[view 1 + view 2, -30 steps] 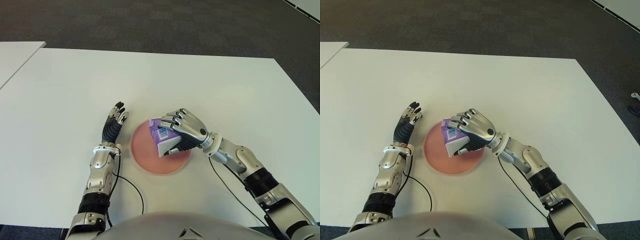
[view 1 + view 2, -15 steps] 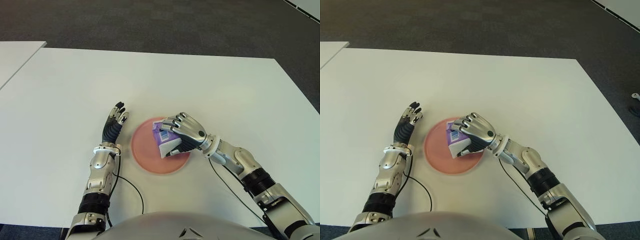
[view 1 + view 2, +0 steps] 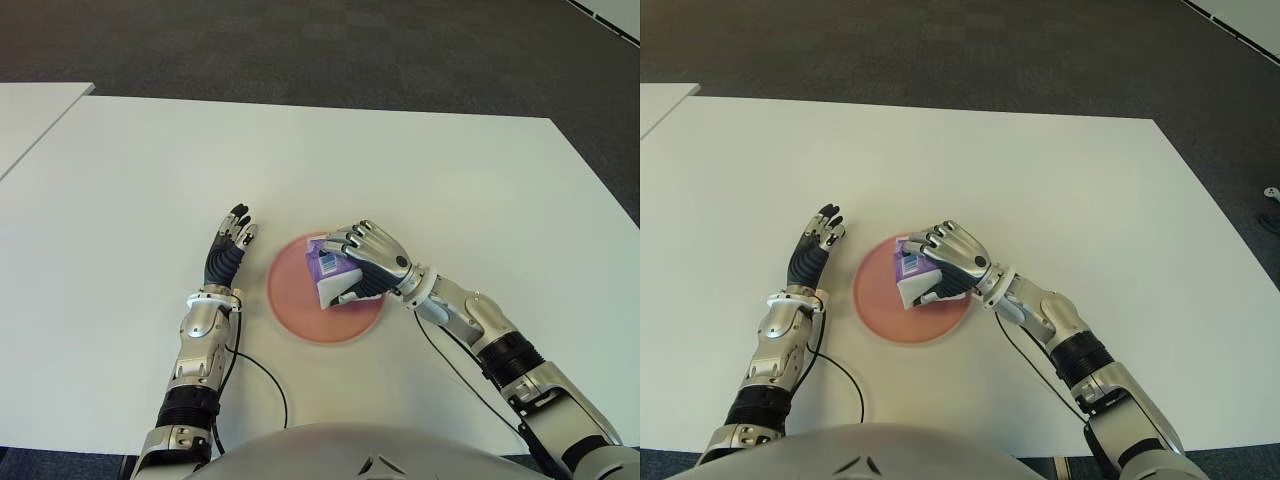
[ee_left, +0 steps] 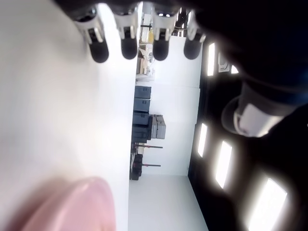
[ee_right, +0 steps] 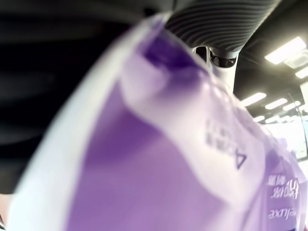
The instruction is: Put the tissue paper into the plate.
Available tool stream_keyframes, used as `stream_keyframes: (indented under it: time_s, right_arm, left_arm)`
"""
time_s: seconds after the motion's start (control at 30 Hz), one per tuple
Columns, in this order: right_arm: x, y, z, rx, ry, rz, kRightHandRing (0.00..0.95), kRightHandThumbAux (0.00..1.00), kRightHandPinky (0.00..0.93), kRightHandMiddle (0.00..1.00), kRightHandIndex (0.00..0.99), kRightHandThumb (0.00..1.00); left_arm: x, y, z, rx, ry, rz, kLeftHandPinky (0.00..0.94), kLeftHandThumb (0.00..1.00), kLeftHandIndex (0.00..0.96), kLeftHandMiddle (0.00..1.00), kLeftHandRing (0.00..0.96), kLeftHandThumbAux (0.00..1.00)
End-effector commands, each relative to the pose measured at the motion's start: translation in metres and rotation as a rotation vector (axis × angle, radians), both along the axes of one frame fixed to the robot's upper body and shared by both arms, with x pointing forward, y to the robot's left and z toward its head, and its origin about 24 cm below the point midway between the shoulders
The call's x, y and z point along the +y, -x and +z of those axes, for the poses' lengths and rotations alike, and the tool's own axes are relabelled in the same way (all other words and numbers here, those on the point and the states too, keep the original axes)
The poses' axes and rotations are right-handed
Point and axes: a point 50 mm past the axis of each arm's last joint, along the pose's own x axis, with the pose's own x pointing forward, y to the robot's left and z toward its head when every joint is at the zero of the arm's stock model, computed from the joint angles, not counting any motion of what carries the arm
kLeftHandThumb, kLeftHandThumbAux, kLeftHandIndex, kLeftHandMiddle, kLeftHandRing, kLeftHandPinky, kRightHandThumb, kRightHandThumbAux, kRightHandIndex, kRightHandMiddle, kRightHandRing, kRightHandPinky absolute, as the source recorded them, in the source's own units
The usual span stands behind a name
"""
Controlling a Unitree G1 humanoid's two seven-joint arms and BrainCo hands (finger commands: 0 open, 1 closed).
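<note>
I see my right hand [image 3: 372,262] with fingers [image 3: 345,243] closed around the tissue pack [image 3: 332,279], over the pink plate [image 3: 295,300]. My left hand [image 3: 228,250], fingers straight, is beside the plate on the bench [image 3: 420,170].

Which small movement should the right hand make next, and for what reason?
Probably open the fingers and let go. The right hand grips the purple tissue pack over the right part of the pink plate, seemingly on or just above it. The left hand shows open beside the plate's left side.
</note>
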Motion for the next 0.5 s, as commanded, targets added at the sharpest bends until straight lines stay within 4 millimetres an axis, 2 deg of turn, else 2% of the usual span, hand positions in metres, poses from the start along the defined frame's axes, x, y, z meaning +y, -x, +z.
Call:
stream_keyframes:
  time_s: [0.03,0.07,0.1,0.17,0.2,0.3,0.4,0.5]
  right_arm:
    - [-0.003,0.002,-0.007,0.048,0.069,-0.018,0.662,0.675,0.641,0.534,0.407,0.848]
    - [-0.003,0.002,-0.007,0.048,0.097,-0.012,0.507,0.64,0.483,0.443,0.339,0.695]
    - [-0.003,0.003,-0.007,0.044,0.14,-0.002,0.406,0.619,0.381,0.383,0.294,0.592]
    - [-0.002,0.004,-0.005,0.038,0.226,0.015,0.254,0.596,0.222,0.268,0.208,0.465]
    - [-0.002,0.005,-0.004,0.036,0.267,0.021,0.162,0.58,0.142,0.171,0.137,0.38]
    - [-0.004,0.008,-0.001,0.046,0.346,0.029,0.053,0.545,0.046,0.056,0.048,0.244]
    - [-0.005,0.01,0.0,0.057,0.394,0.033,0.017,0.496,0.015,0.018,0.015,0.148]
    - [-0.005,0.012,0.001,0.063,0.409,0.035,0.005,0.463,0.004,0.005,0.005,0.104]
  left_arm:
    - [0.001,0.008,-0.013,0.073,0.005,0.006,0.0,0.0,0.0,0.0,0.0,0.515]
    - [0.001,0.008,-0.013,0.073,0.004,0.007,0.0,0.0,0.0,0.0,0.0,0.516]
    - [0.001,0.008,-0.013,0.074,0.003,0.007,0.0,0.0,0.0,0.0,0.0,0.517]
    - [0.002,0.008,-0.013,0.076,0.0,0.008,0.0,0.0,0.0,0.0,0.0,0.519]
    - [0.002,0.008,-0.013,0.077,-0.001,0.009,0.0,0.0,0.0,0.0,0.0,0.522]
    - [0.002,0.008,-0.013,0.078,-0.005,0.008,0.0,0.0,0.0,0.0,0.0,0.527]
    - [0.003,0.008,-0.013,0.075,-0.007,0.004,0.0,0.0,0.0,0.0,0.0,0.534]
    - [0.003,0.008,-0.013,0.074,-0.008,0.002,0.0,0.0,0.0,0.0,0.0,0.537]
